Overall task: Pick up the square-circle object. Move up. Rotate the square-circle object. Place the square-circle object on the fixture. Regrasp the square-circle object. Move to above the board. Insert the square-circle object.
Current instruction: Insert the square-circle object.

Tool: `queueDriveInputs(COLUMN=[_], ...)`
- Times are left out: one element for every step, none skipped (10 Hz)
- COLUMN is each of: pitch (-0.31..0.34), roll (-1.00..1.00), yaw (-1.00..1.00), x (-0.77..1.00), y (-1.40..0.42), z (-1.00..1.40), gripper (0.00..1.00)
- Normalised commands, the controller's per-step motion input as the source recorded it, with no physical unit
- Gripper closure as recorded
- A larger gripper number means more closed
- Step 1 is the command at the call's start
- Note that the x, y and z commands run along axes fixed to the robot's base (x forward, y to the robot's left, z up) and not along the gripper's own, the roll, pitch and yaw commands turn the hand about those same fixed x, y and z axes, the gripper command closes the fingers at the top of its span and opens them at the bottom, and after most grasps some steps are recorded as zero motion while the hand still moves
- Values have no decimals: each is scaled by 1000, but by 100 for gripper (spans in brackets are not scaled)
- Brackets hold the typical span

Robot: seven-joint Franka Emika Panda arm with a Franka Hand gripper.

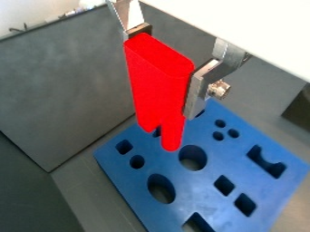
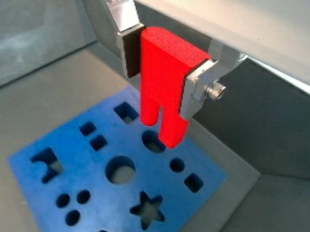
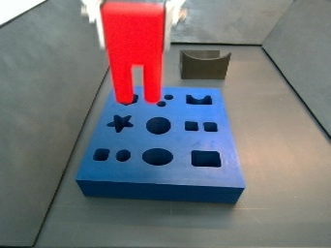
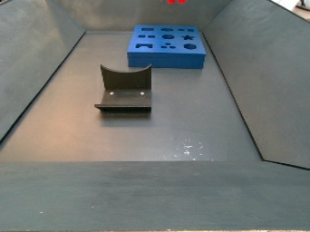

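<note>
In both wrist views the gripper [image 1: 169,54] clamps the square-circle object [image 1: 158,86] upright above the board [image 1: 242,195], its prongs hiding holes. In a side view the gripper [image 3: 134,10] is blurred and cropped. In a side view the fixture [image 4: 123,89] stands nearer, apart; the object [image 4: 177,2] is nearly cut off.

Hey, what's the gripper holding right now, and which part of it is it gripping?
The gripper holds the square-circle object by its upper, solid end, fingers on opposite sides; the two-legged end hangs down well above the board.
</note>
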Motion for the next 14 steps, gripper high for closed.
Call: queueDriveInputs(pitch=[-134,-159,-144,-133,-123,-137,-133,-111,-111,-104,-60,-51,-30,-10], roll=[0,1,0,0,0,0,0,0,17,34,0,0,0,0], yaw=[0,0,0,0,0,0,0,6,20,46,34,14,0,0], x=[-109,-209,-183,-140,-134,-111,-37,-23,-40,-20,0,-3,0,0], y=[-37,-100,-89,-40,-3,-60,-151,-200,-243,-266,-117,-23,0,0], z=[-586,-620,-531,-437,-423,-494,-494,-440,-403,-343,-271,-246,-211,-183], gripper=[100,100,100,100,100,100,100,100,100,100,100,100,100,100])
